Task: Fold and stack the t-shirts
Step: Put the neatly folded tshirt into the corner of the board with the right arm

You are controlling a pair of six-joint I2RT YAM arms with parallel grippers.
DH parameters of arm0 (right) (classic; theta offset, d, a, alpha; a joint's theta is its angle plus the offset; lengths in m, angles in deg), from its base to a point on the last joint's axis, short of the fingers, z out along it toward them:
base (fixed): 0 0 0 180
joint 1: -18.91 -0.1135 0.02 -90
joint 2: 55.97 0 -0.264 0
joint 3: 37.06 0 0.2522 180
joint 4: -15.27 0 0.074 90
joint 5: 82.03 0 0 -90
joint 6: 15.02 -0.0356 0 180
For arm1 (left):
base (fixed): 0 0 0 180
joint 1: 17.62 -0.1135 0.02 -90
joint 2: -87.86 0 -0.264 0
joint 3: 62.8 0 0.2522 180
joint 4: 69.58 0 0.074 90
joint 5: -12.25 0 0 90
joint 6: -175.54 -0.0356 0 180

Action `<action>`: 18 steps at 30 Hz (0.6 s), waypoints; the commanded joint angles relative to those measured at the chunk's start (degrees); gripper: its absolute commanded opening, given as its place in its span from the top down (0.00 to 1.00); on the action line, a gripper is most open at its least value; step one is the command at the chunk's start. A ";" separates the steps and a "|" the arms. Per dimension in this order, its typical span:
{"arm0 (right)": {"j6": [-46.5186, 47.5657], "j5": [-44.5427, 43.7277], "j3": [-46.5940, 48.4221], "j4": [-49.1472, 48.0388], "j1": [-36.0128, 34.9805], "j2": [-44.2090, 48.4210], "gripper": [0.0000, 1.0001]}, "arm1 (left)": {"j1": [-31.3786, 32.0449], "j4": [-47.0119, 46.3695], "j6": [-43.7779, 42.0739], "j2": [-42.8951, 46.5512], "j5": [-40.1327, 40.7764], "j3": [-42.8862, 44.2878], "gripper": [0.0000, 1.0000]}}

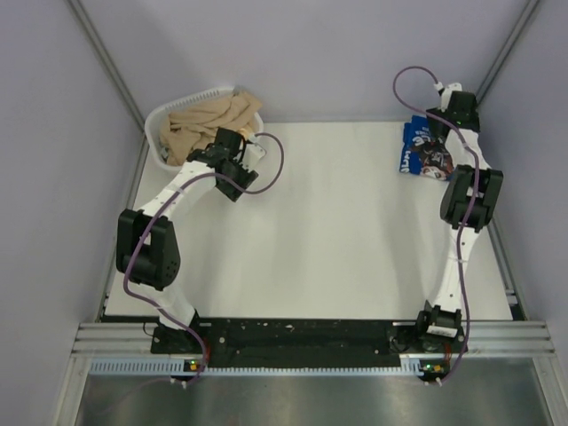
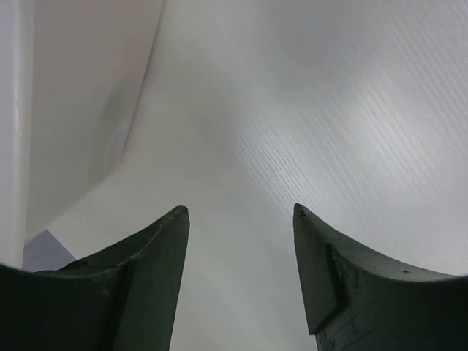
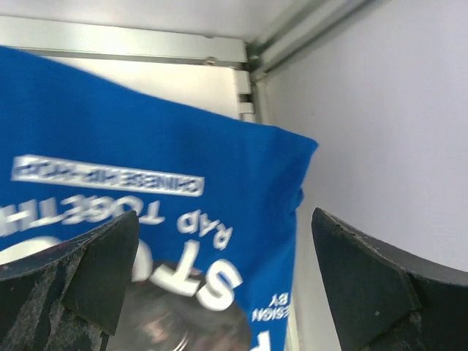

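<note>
A folded royal-blue t-shirt (image 1: 421, 151) with white lettering and a dark face graphic lies at the table's far right corner. In the right wrist view the t-shirt (image 3: 146, 161) fills the left and middle, print up. My right gripper (image 1: 437, 127) hangs over its far edge; in the right wrist view the gripper (image 3: 223, 227) is open, empty and apart from the cloth. My left gripper (image 1: 252, 147) is at the far left beside the basket. In the left wrist view it (image 2: 241, 212) is open and empty over bare white table.
A white plastic laundry basket (image 1: 158, 117) at the far left corner holds crumpled tan cloth (image 1: 202, 124). Metal frame rails (image 3: 131, 44) and grey walls close the table's back and sides. The white table top (image 1: 337, 231) lies between the arms.
</note>
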 commanded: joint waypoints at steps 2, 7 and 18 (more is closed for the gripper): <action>0.38 3.48 -6.64 -1.79 -6.55 14.34 0.01 | -0.23 -1.53 -0.83 2.36 -1.32 0.38 0.37; -1.47 -0.80 -13.25 1.73 -11.30 14.00 0.15 | -0.23 -2.05 -1.36 2.80 -2.11 -0.58 0.36; -0.24 -10.92 -23.17 7.18 -18.07 12.06 0.58 | -0.31 -3.02 -1.88 3.59 -3.08 -1.99 0.37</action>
